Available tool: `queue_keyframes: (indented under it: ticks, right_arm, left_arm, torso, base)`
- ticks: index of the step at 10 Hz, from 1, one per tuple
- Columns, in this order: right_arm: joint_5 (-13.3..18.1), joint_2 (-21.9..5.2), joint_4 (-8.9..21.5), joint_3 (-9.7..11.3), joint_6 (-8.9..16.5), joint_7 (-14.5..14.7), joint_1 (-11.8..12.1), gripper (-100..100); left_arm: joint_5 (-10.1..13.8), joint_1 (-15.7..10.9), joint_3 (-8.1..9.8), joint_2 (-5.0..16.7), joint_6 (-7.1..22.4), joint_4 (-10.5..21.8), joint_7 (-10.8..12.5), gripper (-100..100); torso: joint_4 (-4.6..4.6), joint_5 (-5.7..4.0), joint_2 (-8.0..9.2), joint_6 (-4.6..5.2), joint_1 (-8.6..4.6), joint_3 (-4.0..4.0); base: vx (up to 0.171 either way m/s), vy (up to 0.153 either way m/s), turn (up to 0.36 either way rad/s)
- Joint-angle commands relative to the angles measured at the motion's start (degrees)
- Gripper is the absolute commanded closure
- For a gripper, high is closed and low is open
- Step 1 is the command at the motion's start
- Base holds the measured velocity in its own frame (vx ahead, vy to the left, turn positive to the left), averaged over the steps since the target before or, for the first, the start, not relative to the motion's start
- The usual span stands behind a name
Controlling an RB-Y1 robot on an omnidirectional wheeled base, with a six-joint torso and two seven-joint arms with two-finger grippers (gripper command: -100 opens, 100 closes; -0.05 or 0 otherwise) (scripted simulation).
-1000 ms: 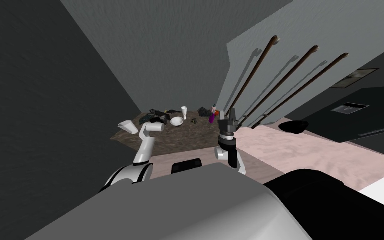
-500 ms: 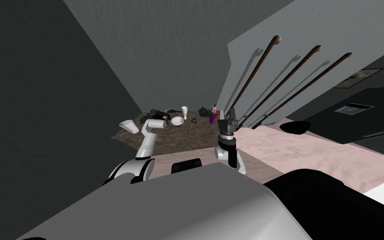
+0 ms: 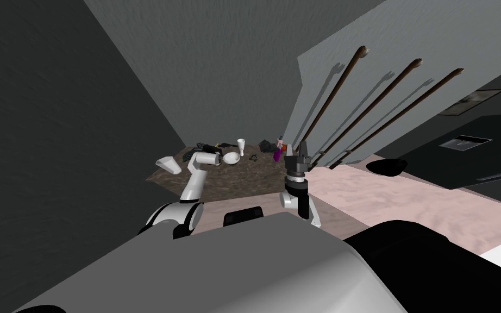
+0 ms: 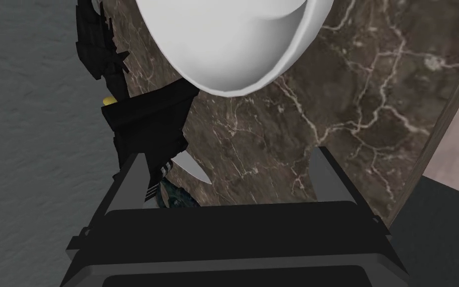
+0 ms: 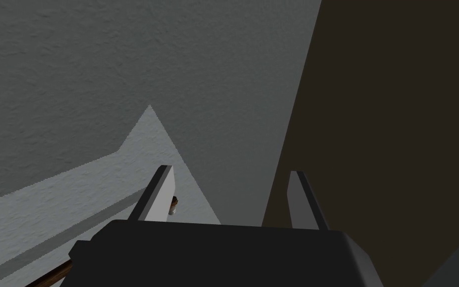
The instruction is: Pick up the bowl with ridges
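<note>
The counter (image 3: 244,182) stood before us and ran back to the wall. On it, toward the rear, sat the bowl (image 3: 231,158), just ahead of our left hand (image 4: 229,157), which hung over the counter's left part. The bowl lay beyond the fingertips, apart from them. A heap of clutter (image 4: 141,124) and a knife (image 4: 192,170) lay beside that hand, on the wall side. Behind the bowl stood a cup (image 3: 240,144). A tipped container (image 3: 168,165) lay at the counter's left edge. A bottle (image 3: 276,155) lay toward the right rear, just left of our right hand (image 3: 302,149), which was near the counter's right edge. Three poles (image 3: 363,106) stood against the wall to our right.
</note>
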Motion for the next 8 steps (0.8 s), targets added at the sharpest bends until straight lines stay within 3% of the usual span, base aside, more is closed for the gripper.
queue_keyframes:
  ticks: [1, 8]
  right_arm:
    - [0.0, 0.0, 0.0, 0.0, 0.0, 0.0, 0.0, 0]
    - [0.0, 0.0, 0.0, 0.0, 0.0, 0.0, 0.0, 0]
  left_arm:
    - [0.0, -2.1, -0.36, -0.5, 2.9, 2.1, 0.1, -100]
    - [0.1, -6.8, -1.20, -1.7, 12.1, 6.9, -0.1, -100]
  torso:
    - [0.00, 0.00, 0.00, 0.00, 0.00, 0.00]
    - [-0.01, -0.01, -0.06, 0.00, -0.05, -0.04]
  base:
    - [0.021, -0.009, 0.015]
    - [0.028, -0.020, 0.006]
